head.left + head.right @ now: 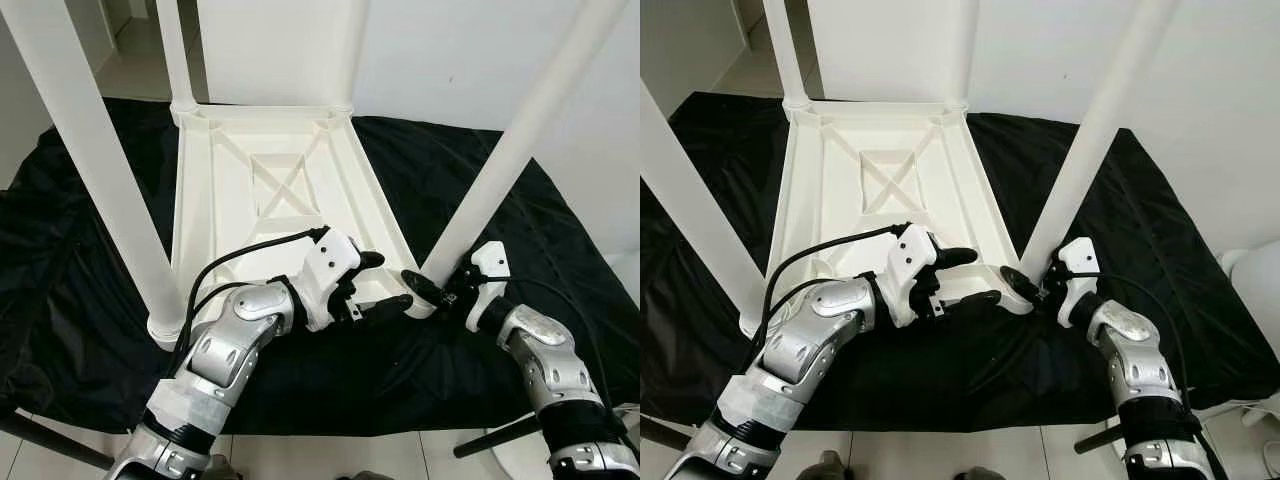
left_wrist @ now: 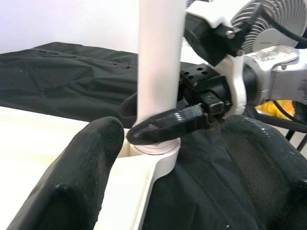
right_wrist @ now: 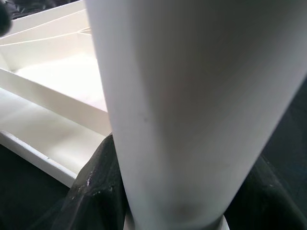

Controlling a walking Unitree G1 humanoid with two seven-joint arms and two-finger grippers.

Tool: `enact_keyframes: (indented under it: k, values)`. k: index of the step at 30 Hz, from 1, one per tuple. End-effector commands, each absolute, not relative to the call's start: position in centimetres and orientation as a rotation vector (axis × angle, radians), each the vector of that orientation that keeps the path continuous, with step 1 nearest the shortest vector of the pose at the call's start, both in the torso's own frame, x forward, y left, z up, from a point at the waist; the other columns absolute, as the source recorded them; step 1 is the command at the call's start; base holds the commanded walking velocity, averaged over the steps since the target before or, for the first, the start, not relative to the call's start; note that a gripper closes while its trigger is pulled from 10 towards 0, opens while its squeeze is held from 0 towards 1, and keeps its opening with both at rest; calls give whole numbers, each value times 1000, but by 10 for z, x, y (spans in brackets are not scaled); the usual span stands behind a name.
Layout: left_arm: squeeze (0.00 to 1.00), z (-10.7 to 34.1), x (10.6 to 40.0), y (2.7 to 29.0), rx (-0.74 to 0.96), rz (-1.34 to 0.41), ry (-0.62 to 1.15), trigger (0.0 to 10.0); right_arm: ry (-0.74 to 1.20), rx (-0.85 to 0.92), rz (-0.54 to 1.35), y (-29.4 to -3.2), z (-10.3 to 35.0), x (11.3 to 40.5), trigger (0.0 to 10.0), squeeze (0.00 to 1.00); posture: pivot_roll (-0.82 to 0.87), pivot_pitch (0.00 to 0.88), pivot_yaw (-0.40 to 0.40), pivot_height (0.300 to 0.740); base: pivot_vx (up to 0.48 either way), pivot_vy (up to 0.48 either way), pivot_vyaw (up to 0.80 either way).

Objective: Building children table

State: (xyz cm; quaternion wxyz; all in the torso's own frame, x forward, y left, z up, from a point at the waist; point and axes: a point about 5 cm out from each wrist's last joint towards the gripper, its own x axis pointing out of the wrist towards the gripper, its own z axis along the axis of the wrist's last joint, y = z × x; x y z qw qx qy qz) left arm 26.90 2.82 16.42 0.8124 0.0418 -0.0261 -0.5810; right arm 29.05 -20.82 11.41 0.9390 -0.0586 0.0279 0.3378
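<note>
table top point(image 1: 262, 190): white plastic, lying upside down on a black cloth point(image 1: 80, 270), ribbed underside with a cross brace facing up.
legs: four white tubular legs stand upright in the corner sockets; near left leg point(image 1: 95, 160), near right leg point(image 1: 520, 140), two more at the far corners.
near right leg, base: seated in the near right corner socket point(image 2: 156, 153) of the table top.
right gripper point(image 1: 435, 292): at the foot of the near right leg; its black fingers point(image 2: 163, 127) are closed around the tube just above the socket, one in front and one behind as the left wrist view shows.
right wrist view: the white tube stands close before the camera, black finger material at its base.
left gripper point(image 1: 385, 282): just beside the right gripper, over the near edge of the table top; fingers spread apart, upper finger point(image 1: 370, 259) and lower finger point(image 1: 390, 303) with nothing between them.
left arm: reaches across from the near left, black cable looped over the forearm.
floor point(image 1: 330, 455): pale tile showing at the near edge of the cloth.
</note>
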Motion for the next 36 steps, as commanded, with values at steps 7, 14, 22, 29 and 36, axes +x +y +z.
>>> enact_keyframes:
  k: [7, 14, 22, 29, 36]
  values:
    - [0, 167, 270, 23, 87, -1249, -69, 10000, 102, -125, 451, -204, 104, 289, 10000, 0, 32, 0, -87, 740, 0, 0, 0]
    - [0, 166, 269, 23, 81, -1239, -71, 10000, 78, 23, 136, -177, 101, 285, 10000, 0, 49, 0, -115, 740, 0, 0, 0]
    - [0, 165, 268, 23, 79, -1229, -73, 10000, 78, 33, -60, -142, 93, 281, 10000, 0, 65, 0, -130, 740, 0, 0, 0]
    - [0, 165, 269, 24, 80, -1228, -74, 10000, 77, 91, -33, -128, 96, 278, 10000, 0, 59, 0, -124, 740, 0, 0, 0]
    - [0, 165, 268, 21, 84, -1245, -77, 10000, 45, 70, -35, -143, 101, 276, 10000, 988, 47, 0, -115, 740, 0, 0, 0]
